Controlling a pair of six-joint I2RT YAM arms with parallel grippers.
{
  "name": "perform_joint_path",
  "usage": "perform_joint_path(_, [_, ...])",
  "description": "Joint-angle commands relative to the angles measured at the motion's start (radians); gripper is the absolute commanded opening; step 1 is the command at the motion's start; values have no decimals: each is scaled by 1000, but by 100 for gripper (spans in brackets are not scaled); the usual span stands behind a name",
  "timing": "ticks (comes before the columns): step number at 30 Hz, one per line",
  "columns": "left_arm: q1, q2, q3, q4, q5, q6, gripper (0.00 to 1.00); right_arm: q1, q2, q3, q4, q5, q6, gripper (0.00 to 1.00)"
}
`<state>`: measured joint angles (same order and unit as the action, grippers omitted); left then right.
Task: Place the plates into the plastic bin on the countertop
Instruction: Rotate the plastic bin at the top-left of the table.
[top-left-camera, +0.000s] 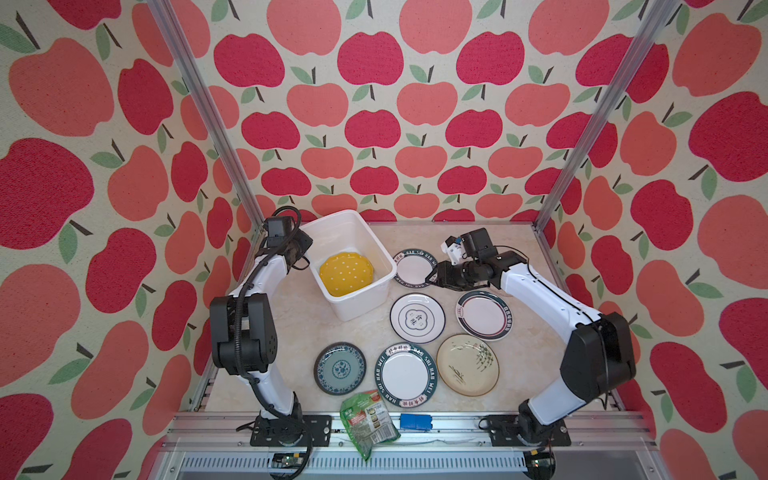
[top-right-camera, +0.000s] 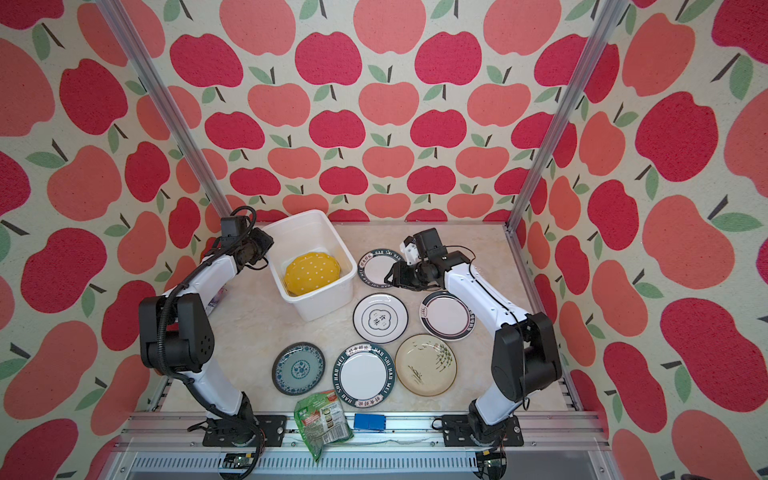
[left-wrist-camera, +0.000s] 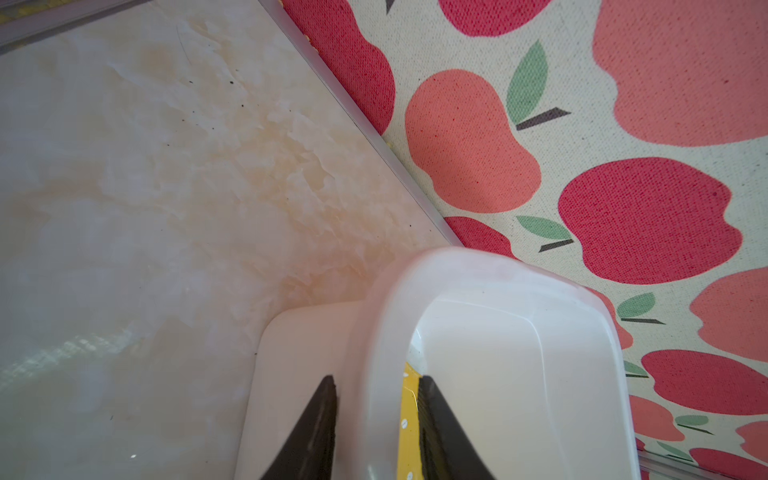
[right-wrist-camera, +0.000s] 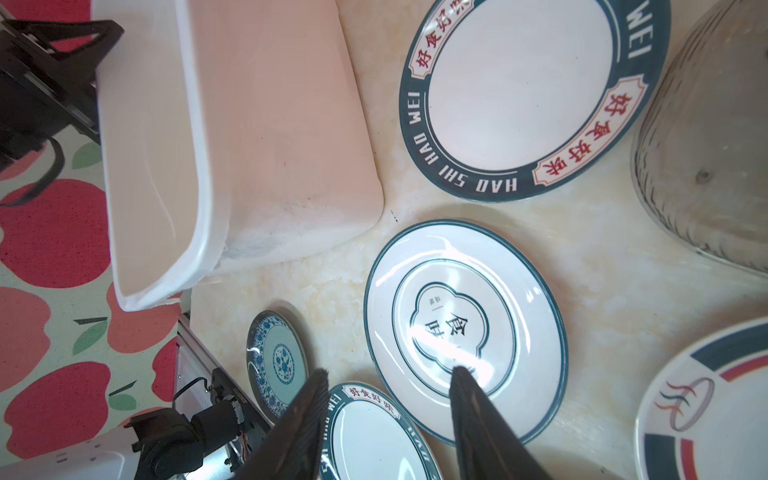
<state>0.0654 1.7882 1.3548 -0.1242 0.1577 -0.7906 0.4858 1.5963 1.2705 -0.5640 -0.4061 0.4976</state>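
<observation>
your left gripper (left-wrist-camera: 376, 382) stands part open astride the long left rim of the white translucent rectangular plastic bin (top-left-camera: 365, 309). one finger (left-wrist-camera: 320, 419) is outside the wall and one inside, neither visibly pressing, so it holds nothing. the bin sits at the far left of the beige marble-patterned countertop (top-left-camera: 291, 332), its far corner close to the back wall. its long axis runs slantwise from far left to near right. the yellow white-dotted scalloped plate (top-left-camera: 347, 274) lies face up in the bin's near end, filling most of the width there.

your right gripper (right-wrist-camera: 388, 372) is about half open and empty. it hovers at the right edge of the smaller white plate with a dark green lettered rim (top-left-camera: 413, 268), which lies just beside the bin's right wall.

five more plates lie flat and close together toward the front:
- the white plate with a green emblem (top-left-camera: 417, 318)
- the white plate with green and red rim bands (top-left-camera: 484, 315)
- the cream plate with a plant sketch (top-left-camera: 467, 365)
- the larger lettered-rim plate (top-left-camera: 406, 375)
- the blue-green patterned plate (top-left-camera: 340, 368)

a green snack packet (top-left-camera: 368, 422) overhangs the front aluminium rail (top-left-camera: 457, 419).

bare counter shows between the bin and the left arm's base, and along the far right behind the right arm.
</observation>
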Motion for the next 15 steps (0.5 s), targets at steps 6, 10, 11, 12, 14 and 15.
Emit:
perform_joint_path(6, [-22, -38, -15, 5, 20, 15, 65, -4, -9, -140, -18, 38, -22, 51])
perform_joint_path(10, [-24, -102, -89, 15, 34, 34, 72, -10, 20, -183, 9, 43, -13, 51])
perform_joint_path(11, [-26, -117, -103, 15, 39, 43, 76, -14, 22, -193, 24, 41, -7, 51])
perform_joint_path(12, [-30, -129, -114, 16, 43, 54, 77, -16, 24, -205, 38, 39, -1, 51])
perform_joint_path(14, [-37, -154, -137, 11, 42, 71, 78, -23, 32, -218, 55, 31, 9, 51])
perform_joint_path(15, [-40, -161, -147, 11, 41, 75, 78, -26, 38, -223, 61, 23, 15, 51])
